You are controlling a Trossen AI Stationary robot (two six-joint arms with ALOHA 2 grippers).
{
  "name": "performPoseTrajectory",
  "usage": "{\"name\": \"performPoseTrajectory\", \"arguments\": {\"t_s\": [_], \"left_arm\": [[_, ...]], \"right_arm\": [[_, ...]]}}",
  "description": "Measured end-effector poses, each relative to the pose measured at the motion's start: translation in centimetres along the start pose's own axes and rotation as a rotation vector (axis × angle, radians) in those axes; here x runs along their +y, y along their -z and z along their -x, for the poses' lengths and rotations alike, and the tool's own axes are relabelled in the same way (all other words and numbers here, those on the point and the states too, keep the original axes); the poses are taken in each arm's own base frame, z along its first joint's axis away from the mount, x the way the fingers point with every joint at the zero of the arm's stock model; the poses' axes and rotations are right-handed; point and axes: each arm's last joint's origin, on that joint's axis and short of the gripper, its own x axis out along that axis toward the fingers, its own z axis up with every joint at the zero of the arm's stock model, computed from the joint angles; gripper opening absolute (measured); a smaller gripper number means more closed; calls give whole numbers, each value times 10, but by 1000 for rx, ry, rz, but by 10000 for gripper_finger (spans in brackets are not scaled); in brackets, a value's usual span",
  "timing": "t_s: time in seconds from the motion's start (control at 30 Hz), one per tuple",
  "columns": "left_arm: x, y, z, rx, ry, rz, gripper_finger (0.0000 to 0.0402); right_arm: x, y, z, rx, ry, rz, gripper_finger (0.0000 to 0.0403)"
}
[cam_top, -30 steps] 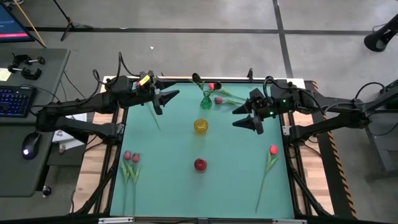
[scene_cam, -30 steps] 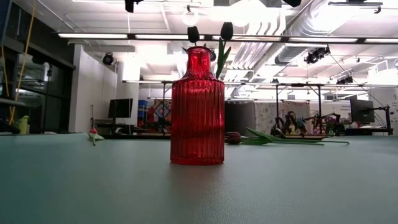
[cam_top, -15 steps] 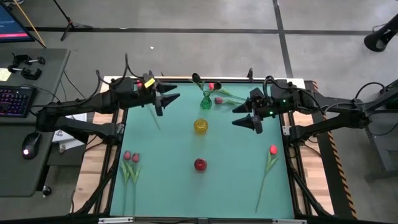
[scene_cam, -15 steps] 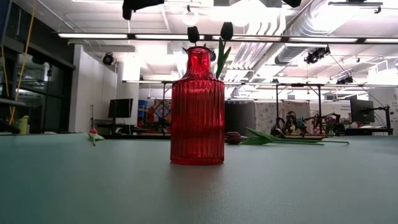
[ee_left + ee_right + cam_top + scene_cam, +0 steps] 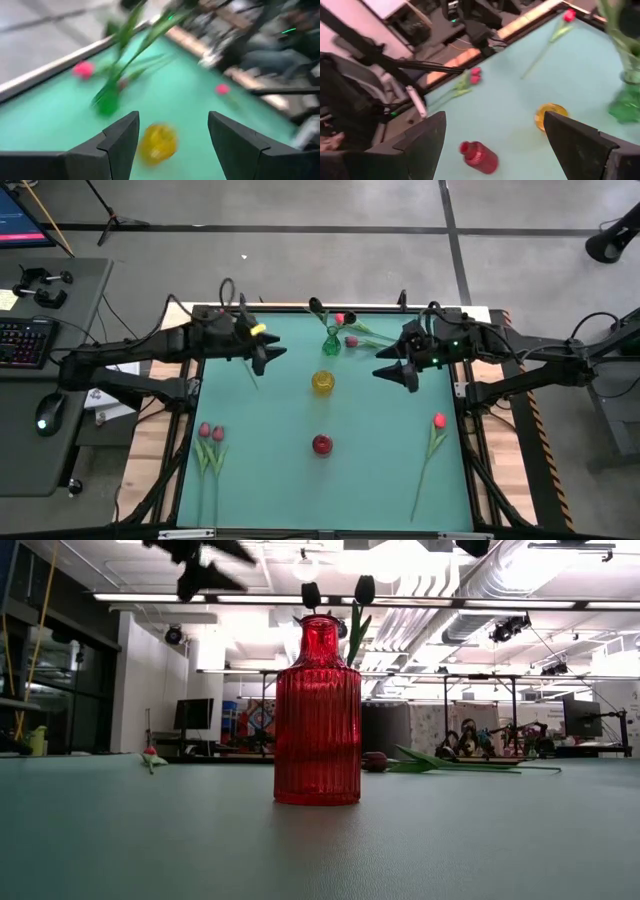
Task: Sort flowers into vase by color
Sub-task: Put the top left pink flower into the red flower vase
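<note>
Three vases stand in a line down the middle of the teal table (image 5: 260, 480) in the high view: a green glass vase (image 5: 331, 343) near the upper edge, a squat yellow glass vase (image 5: 322, 382) below it, and a ribbed red glass vase (image 5: 321, 444) lower still. Only the green vase holds anything — dark maroon tulips (image 5: 318, 307) on long stems, whose dark heads show behind the red vase in the low view. The yellow and red vases look empty.

Most of the sorting is left, by my reading. Two pink tulips (image 5: 210, 432) lie at the lower left, one red tulip (image 5: 438, 421) lies at the lower right, and two more pink-red tulips (image 5: 345, 330) lie flat just right of the green vase.

The left gripper (image 5: 268, 354) hovers upper left of centre, fingers spread and holding nothing. The right gripper (image 5: 397, 370) hovers upper right, fingers likewise parted and empty — neither touches a flower.
</note>
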Motion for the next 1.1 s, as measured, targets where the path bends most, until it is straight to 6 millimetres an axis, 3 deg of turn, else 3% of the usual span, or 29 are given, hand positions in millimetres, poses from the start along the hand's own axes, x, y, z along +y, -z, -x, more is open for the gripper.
{"name": "performPoseTrajectory", "arguments": {"t_s": [0.13,0.27,0.43,0.57,0.73,1.1], "left_arm": [[18,21,-11,127,-332,134,225],[49,39,-32,252,-672,317,225],[104,49,-68,430,-894,361,225],[153,58,-83,475,-1101,483,225],[186,65,-83,454,-1233,679,225],[215,77,-102,375,-1282,863,225]], "right_arm": [[-4,4,0,26,79,-29,325],[-9,8,1,29,176,-66,325],[-12,9,2,5,256,-101,325],[-12,9,2,1,262,-111,325],[-12,9,2,-1,262,-126,325],[-13,9,2,-5,270,-124,325]]}}
